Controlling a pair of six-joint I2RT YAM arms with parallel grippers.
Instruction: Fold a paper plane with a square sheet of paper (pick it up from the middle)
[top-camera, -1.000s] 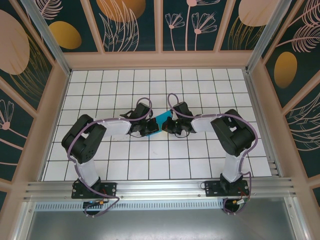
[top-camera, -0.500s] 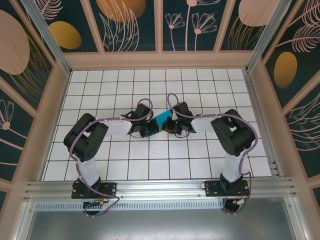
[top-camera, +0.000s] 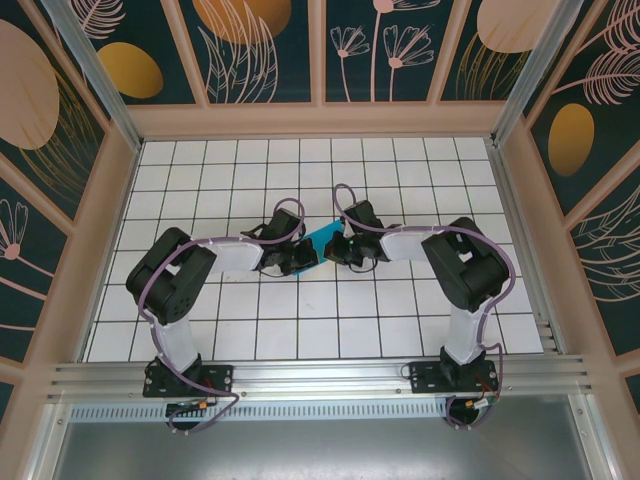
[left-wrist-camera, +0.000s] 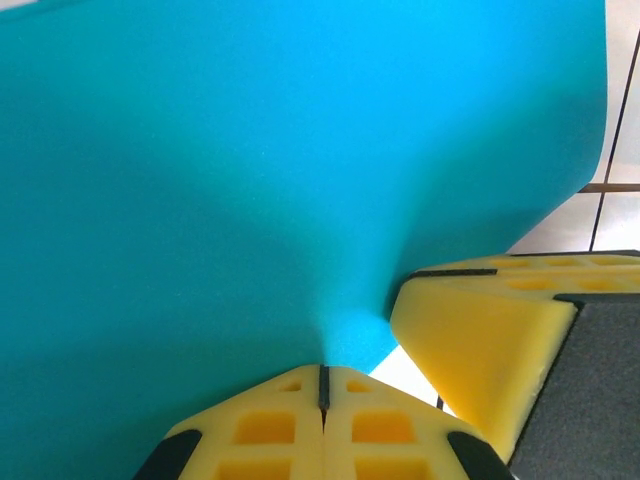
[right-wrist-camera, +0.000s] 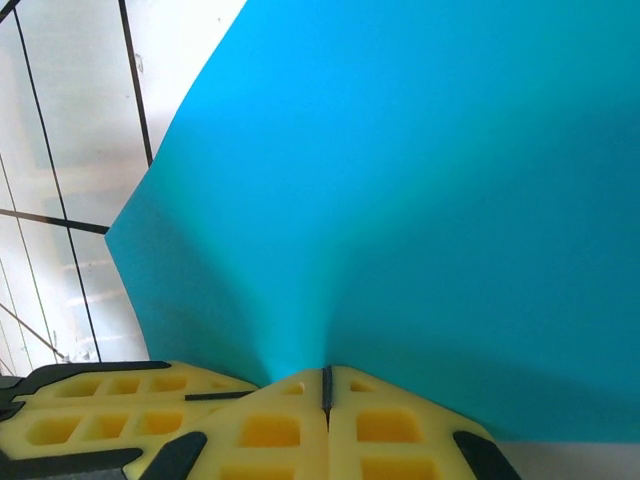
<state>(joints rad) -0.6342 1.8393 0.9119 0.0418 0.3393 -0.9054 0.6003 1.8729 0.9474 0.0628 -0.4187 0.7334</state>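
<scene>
Left gripper (left-wrist-camera: 323, 385), yellow pads pressed together on an edge of the square sheet of paper (left-wrist-camera: 250, 170). Right gripper (right-wrist-camera: 325, 385), likewise closed, pinching the same sheet just beside the first pinch. In the top view the two wrists meet nose to nose over the middle of the white gridded table (top-camera: 400, 170), and the teal sheet shows between and just behind them, apparently raised off the surface. In each wrist view the paper funnels into the pinch and fans outward, bowed rather than flat; no crease can be made out. The step in hand appears to be an early fold, with the plane not yet formed. Done well, both pinches would move in concert so that the thin sheet neither tears nor slips, and opposite edges would be aligned before any crease is pressed against the table.
</scene>
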